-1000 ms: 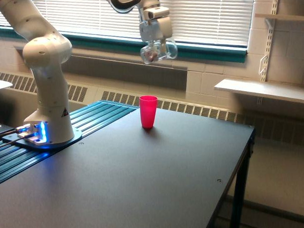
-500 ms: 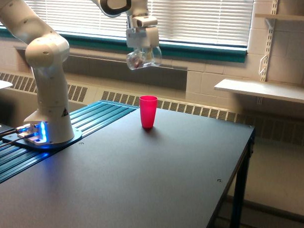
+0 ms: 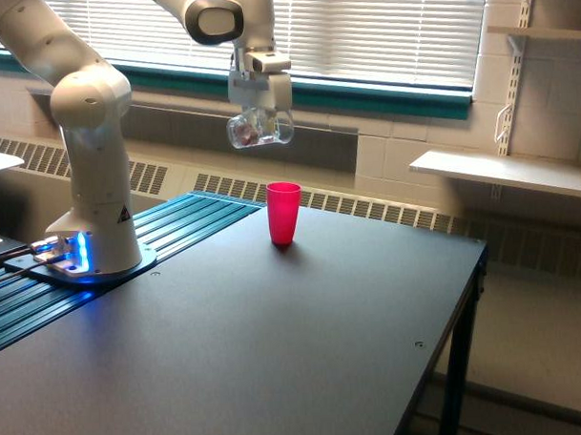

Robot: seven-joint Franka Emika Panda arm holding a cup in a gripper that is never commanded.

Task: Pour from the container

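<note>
The white arm's gripper [image 3: 258, 112] hangs with its jaws clamped on the small clear rounded glass container [image 3: 259, 129], carried in the air. Below the jaws and slightly toward the exterior view's right stands 1 opaque red tapered plastic cup [image 3: 284, 213] on the black table [image 3: 276, 352]. The approach step looks underway; next, the container's lip needs aligning over the cup before tilting.

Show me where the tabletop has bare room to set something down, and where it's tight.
Most of the black table is bare: the whole near half in front of the red cup, and the stretch from the cup to the table's edge on the exterior view's right. It is tighter around the robot base on the ribbed strip. The gripper holds the clear container in the air.
</note>
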